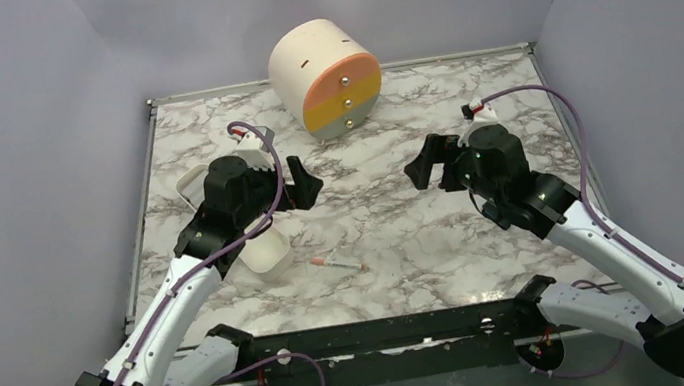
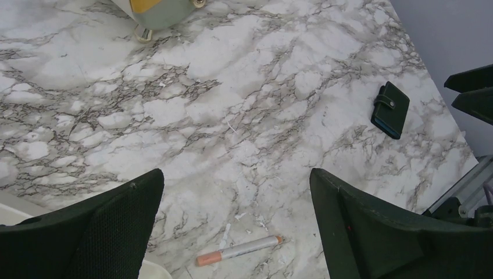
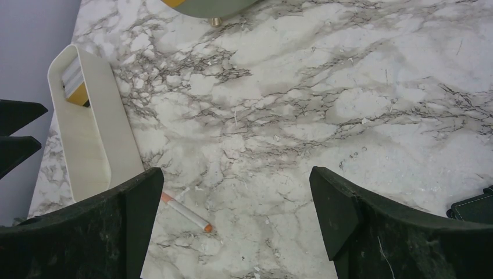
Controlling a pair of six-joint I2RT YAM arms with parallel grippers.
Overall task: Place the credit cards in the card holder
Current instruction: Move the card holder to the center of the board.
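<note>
Above the marble table [image 1: 384,232], the left gripper [image 2: 235,180] and right gripper [image 3: 235,180] gape wide, empty; the card holder [image 2: 390,109] lies closed; credit cards [image 3: 75,88], seemingly, sit in the white tray [image 3: 93,148].

Marble-look table [image 1: 393,226] glossy; card holder [image 2: 390,109] matt, leather-like.

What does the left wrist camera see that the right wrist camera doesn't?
Only the left wrist view shows the whole black card holder, lying shut. Only the right wrist view shows the credit cards, sitting at one end of the white tray. Both show the thin stick on the marble table.
</note>
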